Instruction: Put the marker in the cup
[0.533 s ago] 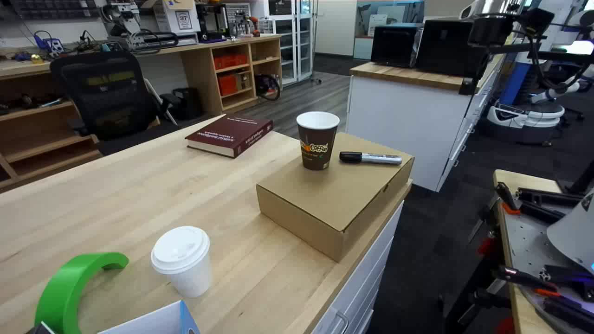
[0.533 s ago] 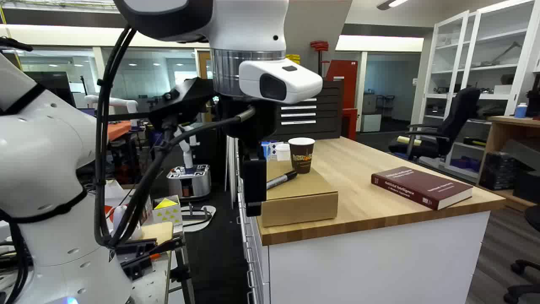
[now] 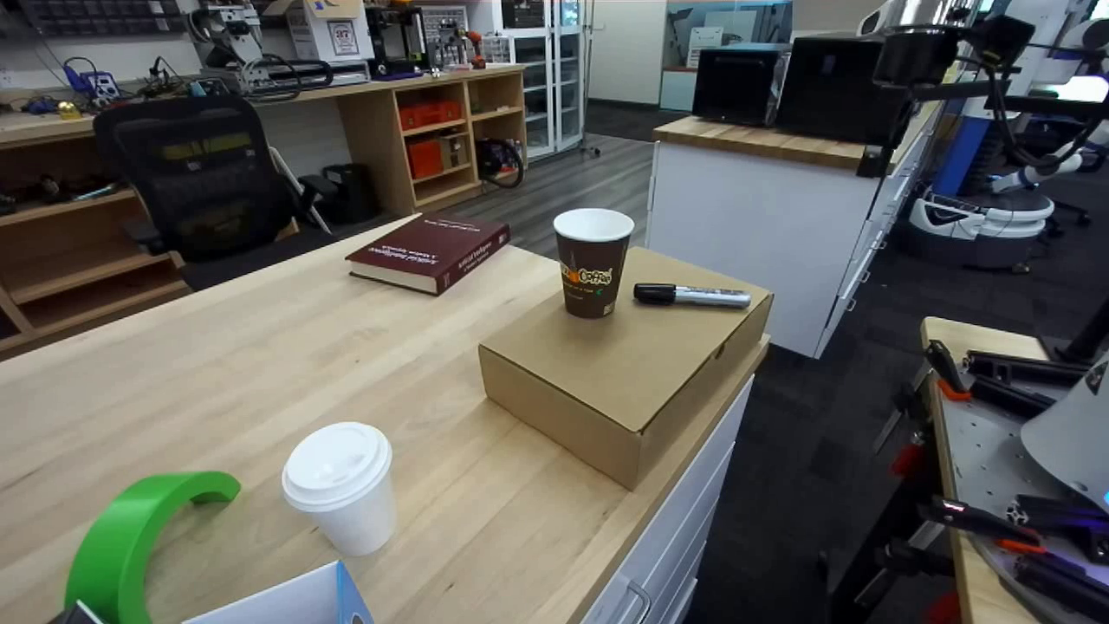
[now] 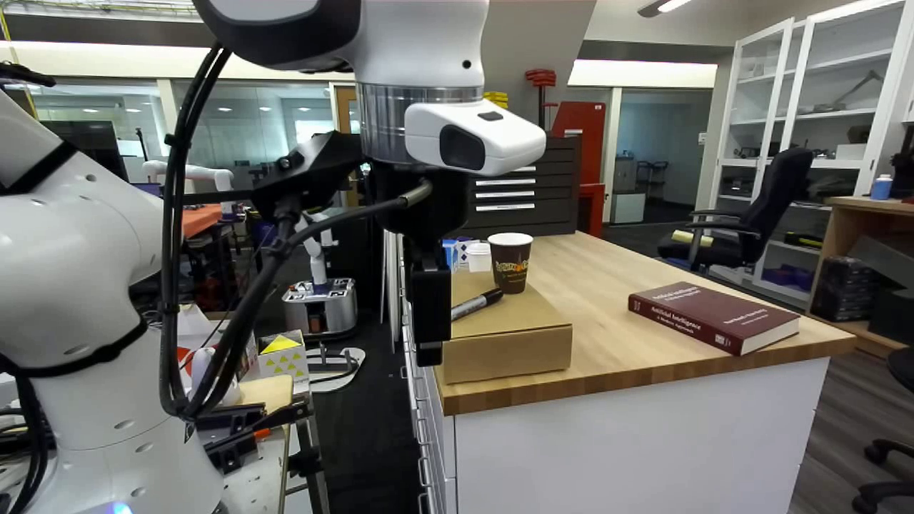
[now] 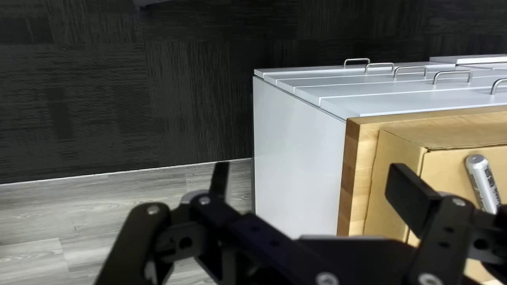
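Note:
The marker (image 3: pixel 693 295), black-capped with a grey barrel, lies flat on a cardboard box (image 3: pixel 563 420). The brown cup (image 3: pixel 592 269) stands upright on the same box, beside the marker's cap. Both also show in an exterior view, the marker (image 4: pixel 474 305) with its grey end hidden behind my gripper (image 4: pixel 430 350), and the cup (image 4: pixel 510 268). In the wrist view my gripper (image 5: pixel 309 178) is open and empty, fingers wide apart. The marker's grey end (image 5: pixel 484 184) shows there at the right edge, beyond the right finger. The cup is out of the wrist view.
The box sits at a corner of the wooden table (image 4: pixel 643 293), over a white drawer cabinet (image 5: pixel 295 158) with protruding handles. A maroon book (image 3: pixel 429 251), a white lidded cup (image 3: pixel 342 485), a green arch (image 3: pixel 130 537) and a blue-white box (image 3: pixel 286 598) also stand on the table.

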You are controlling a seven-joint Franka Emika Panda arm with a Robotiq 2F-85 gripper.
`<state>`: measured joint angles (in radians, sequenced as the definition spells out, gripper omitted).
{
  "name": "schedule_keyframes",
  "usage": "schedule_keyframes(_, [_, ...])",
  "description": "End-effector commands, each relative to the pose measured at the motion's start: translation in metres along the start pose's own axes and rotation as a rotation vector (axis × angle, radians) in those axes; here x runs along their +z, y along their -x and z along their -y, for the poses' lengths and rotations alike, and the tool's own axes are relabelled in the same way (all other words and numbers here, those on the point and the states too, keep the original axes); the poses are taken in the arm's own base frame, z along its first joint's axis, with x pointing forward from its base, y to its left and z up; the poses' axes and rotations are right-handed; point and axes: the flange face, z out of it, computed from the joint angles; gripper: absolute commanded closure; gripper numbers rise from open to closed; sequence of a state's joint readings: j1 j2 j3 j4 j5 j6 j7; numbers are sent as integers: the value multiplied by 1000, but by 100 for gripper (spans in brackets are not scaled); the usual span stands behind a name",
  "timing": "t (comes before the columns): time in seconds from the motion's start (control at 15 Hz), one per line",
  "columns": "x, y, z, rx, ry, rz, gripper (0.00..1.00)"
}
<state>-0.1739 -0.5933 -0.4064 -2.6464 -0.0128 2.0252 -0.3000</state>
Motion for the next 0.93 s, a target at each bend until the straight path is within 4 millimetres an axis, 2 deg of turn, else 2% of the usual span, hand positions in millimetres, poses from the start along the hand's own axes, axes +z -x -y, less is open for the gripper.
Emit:
schedule_keyframes(0.0, [0,0,0,0,0,1,0])
schedule_keyframes(0.27, [-4,-8,21,-74,44,-9,0])
schedule_keyframes(0.87, [5,-29,115,-361,208,2,0])
